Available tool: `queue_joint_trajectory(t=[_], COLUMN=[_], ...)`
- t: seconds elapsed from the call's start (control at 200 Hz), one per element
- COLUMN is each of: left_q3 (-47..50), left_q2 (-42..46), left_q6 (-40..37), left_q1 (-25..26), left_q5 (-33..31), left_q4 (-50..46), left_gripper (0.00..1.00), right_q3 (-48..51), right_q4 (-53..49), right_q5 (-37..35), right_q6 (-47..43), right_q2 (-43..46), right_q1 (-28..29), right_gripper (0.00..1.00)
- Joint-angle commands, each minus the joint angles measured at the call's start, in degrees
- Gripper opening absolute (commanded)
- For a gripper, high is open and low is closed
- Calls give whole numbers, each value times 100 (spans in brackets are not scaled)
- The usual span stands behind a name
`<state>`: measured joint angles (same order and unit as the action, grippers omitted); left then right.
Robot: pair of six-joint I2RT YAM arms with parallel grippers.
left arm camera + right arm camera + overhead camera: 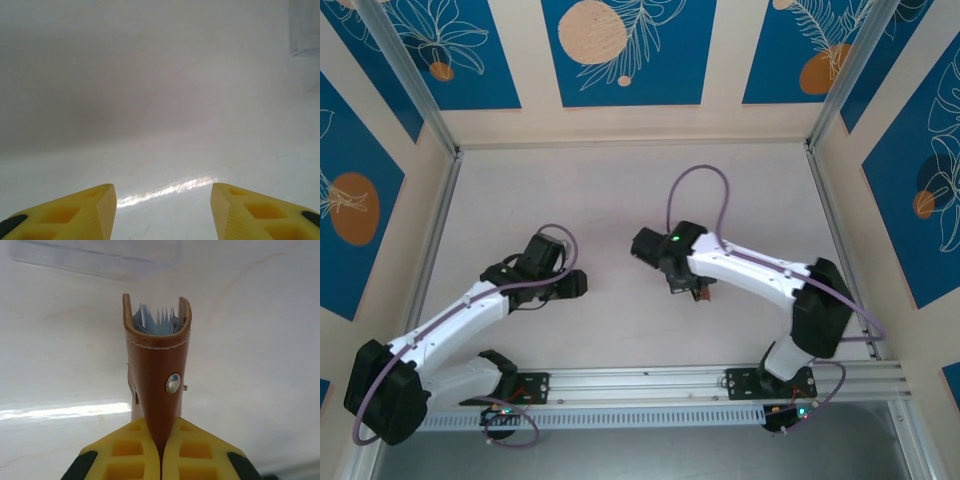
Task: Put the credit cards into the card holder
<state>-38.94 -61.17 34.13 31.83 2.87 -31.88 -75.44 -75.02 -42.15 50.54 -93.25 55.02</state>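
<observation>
My right gripper (160,434) is shut on the brown leather card holder (157,360), pinching its lower end. The holder stands up from the yellow fingers, its silver snap facing the camera and its pale bluish sleeves fanned open at the top. In the top view a brown bit of the holder (703,293) shows under the right gripper (695,288), near the table's middle. My left gripper (164,192) is open over bare table, its yellow fingers (95,210) wide apart with nothing between them; in the top view the left gripper (576,285) is left of centre. The credit cards are out of view.
A clear plastic stand (95,260) lies on the table beyond the held holder, and its corner (305,27) shows at the upper right of the left wrist view. The pale table (620,190) is bounded by aluminium rails and blue-patterned walls.
</observation>
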Motion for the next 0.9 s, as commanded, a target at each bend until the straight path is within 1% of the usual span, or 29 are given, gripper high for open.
queue_joint_trajectory(t=[0.0,0.085,0.18,0.2,0.23,0.275,0.34,0.39,0.43,0.49,0.545,0.595,0.625,0.69,0.745,0.79,0.84,0.895], left_q3=[56,17,-69,-95,-122,-157,-192,-223,-247,-297,-348,-416,-466,-634,-855,-1082,-1350,-1615], left_q2=[359,685,1020,1082,1175,1306,1475,1535,1533,1450,1287,1051,870,419,18,-348,-803,-1318], left_q6=[283,375,452,469,492,536,577,577,548,449,229,5,-115,-318,-449,-524,-556,-550], left_q1=[-70,-178,-329,-362,-392,-438,-487,-527,-553,-556,-556,-551,-536,-389,-88,256,610,871], left_q5=[-328,-545,-740,-769,-832,-944,-1065,-1072,-1047,-930,-602,-215,38,411,461,440,538,771], left_q4=[-558,-818,-1137,-1198,-1297,-1425,-1571,-1627,-1654,-1606,-1414,-1210,-1076,-822,-613,-457,-238,43], left_gripper=[53,53,53,53,53,53,53,54,54,54,53,51,48,43,41,40,38,35], right_q3=[-685,-1195,-1703,-1822,-1975,-2177,-2306,-2241,-2078,-1694,-1309,-960,-753,-248,161,463,781,1122], right_q4=[-1519,-1474,-1024,-953,-858,-696,-219,237,710,1441,2085,2449,2649,2944,3042,3032,3016,3101], right_q5=[-1177,-1137,-850,-793,-722,-570,-250,20,340,958,1590,2072,2326,2719,2855,2837,2835,2925], right_q6=[994,929,550,495,419,286,-75,-354,-625,-1001,-1285,-1448,-1525,-1604,-1609,-1596,-1566,-1589], right_q2=[-968,-1751,-2508,-2660,-2874,-3125,-3234,-3074,-2823,-2317,-1779,-1294,-1007,-403,14,256,469,693], right_q1=[471,774,986,1015,1077,1130,1231,1286,1284,1204,1051,878,726,338,-59,-386,-750,-1080], right_gripper=[0,0,0,2,7,17,31,40,46,50,51,51,52,52,50,48,43,39])
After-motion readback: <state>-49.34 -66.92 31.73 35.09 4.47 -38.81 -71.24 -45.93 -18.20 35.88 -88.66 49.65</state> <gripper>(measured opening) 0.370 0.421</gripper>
